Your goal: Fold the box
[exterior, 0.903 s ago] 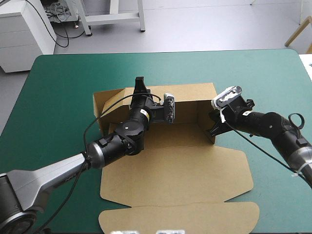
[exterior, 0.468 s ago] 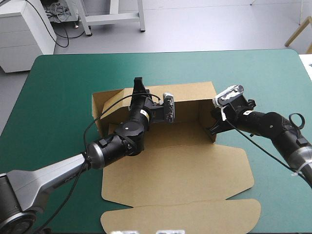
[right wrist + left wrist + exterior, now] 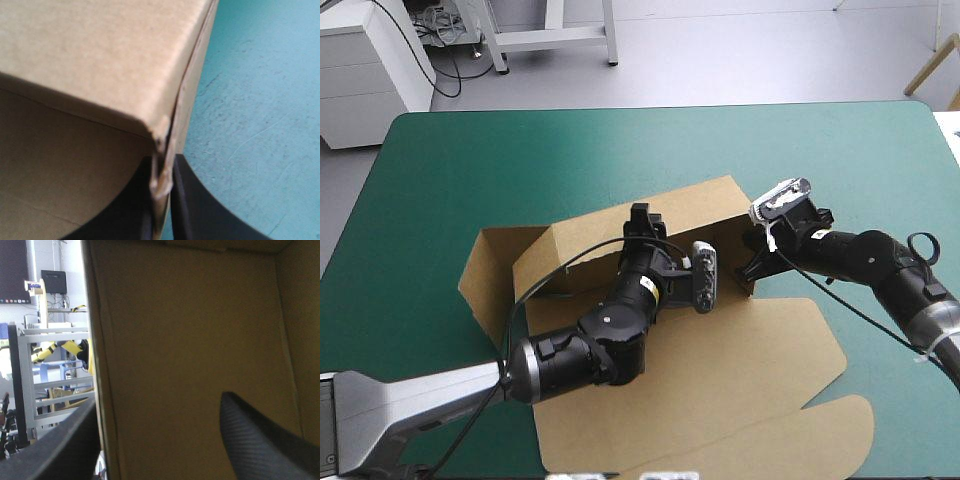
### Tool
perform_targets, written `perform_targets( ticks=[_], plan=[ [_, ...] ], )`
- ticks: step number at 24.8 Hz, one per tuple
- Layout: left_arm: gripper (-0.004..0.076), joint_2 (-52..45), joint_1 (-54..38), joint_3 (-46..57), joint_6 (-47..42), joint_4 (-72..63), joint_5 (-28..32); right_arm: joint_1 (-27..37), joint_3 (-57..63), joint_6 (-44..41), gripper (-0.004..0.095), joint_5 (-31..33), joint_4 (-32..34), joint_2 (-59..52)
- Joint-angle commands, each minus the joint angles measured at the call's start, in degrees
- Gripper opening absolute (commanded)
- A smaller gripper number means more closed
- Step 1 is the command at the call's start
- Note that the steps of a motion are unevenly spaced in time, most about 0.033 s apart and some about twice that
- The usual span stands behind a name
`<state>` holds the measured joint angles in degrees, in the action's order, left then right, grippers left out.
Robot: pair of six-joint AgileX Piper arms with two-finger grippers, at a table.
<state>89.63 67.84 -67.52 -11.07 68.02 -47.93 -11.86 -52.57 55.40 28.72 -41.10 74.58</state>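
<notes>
The brown box (image 3: 720,350) lies skewed on the teal-green cover, its back wall (image 3: 610,240) raised and its lid flat toward the front. My left gripper (image 3: 642,222) reaches over the floor to the back wall's top edge. In the left wrist view its fingers (image 3: 260,440) stand apart, with the wall (image 3: 190,355) between them and untouched. My right gripper (image 3: 750,268) is at the box's right wall. In the right wrist view it (image 3: 162,187) is shut on the wall's corner edge (image 3: 161,145).
A loose side flap (image 3: 490,270) sticks out at the box's left end. The lid's tuck flap (image 3: 810,440) reaches close to the table's front edge. Bare teal-green cover (image 3: 450,160) lies behind and on both sides of the box.
The box has swung round, its left end coming forward and its lid shifting right. My left gripper let go of the back wall and opened, moving nearer and rightward. The right gripper tightened on the corner.
</notes>
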Motion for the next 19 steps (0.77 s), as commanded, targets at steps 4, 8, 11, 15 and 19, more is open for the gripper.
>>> perform_targets(
  ticks=[4, 8, 11, 15, 19],
  plan=[
    [0.0513, -5.68, 11.78, -1.15, -2.09, 4.12, -9.4, -0.29, -1.73, -0.8, -0.0019, -0.43, -0.18, -1.53],
    [0.0513, -7.58, 20.66, -1.15, -2.94, 9.07, -16.57, -0.29, -1.73, -1.76, -0.0019, -0.43, 0.06, -1.53],
    [0.0512, -8.16, 25.73, -1.91, -3.47, 10.9, -20.59, -0.29, -1.73, -1.76, -0.0019, -0.43, 0.06, -1.63],
    [0.0409, -8.16, 28.66, -7.9, -2.62, 7.85, -23.58, -0.29, -1.73, -1.92, -0.0019, -0.43, 0.06, -1.63],
    [0.0209, -8.16, 25.34, -17.78, 6.67, -6.03, -20.77, -0.29, -1.73, -1.92, -0.0019, -0.32, 0.06, -1.63]
  ],
)
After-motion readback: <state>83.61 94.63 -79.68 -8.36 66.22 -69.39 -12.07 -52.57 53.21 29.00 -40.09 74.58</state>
